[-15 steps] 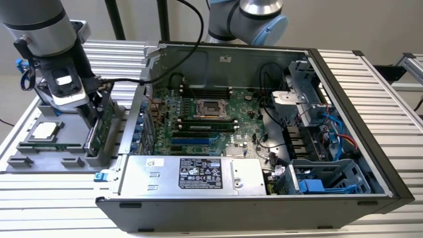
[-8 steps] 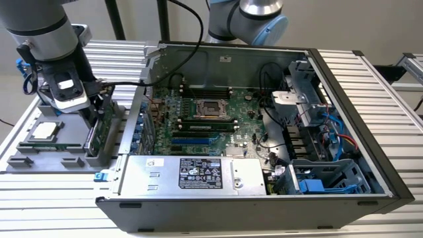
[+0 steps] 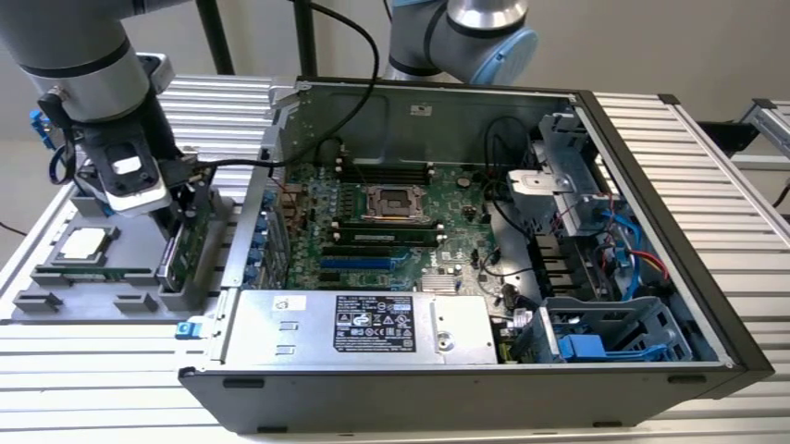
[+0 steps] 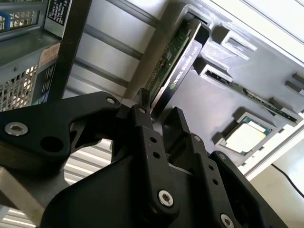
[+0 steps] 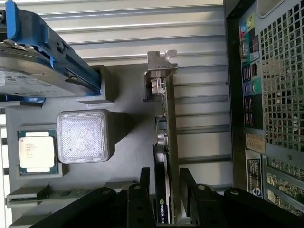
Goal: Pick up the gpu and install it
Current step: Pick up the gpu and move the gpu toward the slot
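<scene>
The gpu [image 3: 183,245] stands on its long edge in a slot of the grey holder tray [image 3: 74,301], at the exterior view's left, just outside the open computer case [image 3: 642,185]. In both wrist views it is a green card [image 5: 167,118] with a black cooler [image 4: 183,57], and in the first a silver bracket [image 5: 160,64] shows at the far end. My gripper [image 3: 163,211] is down over it. Its black fingers [image 4: 142,109] straddle the card about its middle, one on each face, with small gaps showing [image 5: 164,173].
The tray also holds a processor chip [image 3: 83,243], a memory stick [image 3: 92,273], a white ribbed block [image 5: 83,135] and a hard drive with blue rails [image 5: 38,71]. The case's rear panel [image 5: 270,95] stands close beside the gpu. The motherboard [image 3: 383,227] lies inside.
</scene>
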Controlling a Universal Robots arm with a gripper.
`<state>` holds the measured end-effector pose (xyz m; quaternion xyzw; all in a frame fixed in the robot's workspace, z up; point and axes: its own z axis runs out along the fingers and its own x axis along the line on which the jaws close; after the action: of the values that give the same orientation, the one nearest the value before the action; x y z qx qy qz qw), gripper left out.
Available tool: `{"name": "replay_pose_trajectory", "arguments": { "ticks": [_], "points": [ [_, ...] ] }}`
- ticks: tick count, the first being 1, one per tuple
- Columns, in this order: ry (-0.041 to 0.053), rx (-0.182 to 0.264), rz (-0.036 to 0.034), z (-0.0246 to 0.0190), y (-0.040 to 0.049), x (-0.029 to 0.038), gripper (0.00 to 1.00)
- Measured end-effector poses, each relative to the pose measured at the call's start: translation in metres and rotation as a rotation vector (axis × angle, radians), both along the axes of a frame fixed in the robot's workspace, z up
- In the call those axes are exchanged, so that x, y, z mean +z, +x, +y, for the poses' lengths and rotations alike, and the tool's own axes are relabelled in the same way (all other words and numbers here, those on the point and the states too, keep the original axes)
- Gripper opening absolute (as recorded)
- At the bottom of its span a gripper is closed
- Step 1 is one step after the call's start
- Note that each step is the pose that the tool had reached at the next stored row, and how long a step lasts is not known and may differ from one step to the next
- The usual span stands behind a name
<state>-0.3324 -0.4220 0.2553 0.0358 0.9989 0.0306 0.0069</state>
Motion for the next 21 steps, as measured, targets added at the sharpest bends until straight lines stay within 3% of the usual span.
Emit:
{"name": "replay_pose_trajectory", "arguments": {
  "ticks": [21],
  "points": [
    [0.0000, 0.000, 0.0000, 0.0000, 0.0000, -0.0219, 1.00]
  ]
}}
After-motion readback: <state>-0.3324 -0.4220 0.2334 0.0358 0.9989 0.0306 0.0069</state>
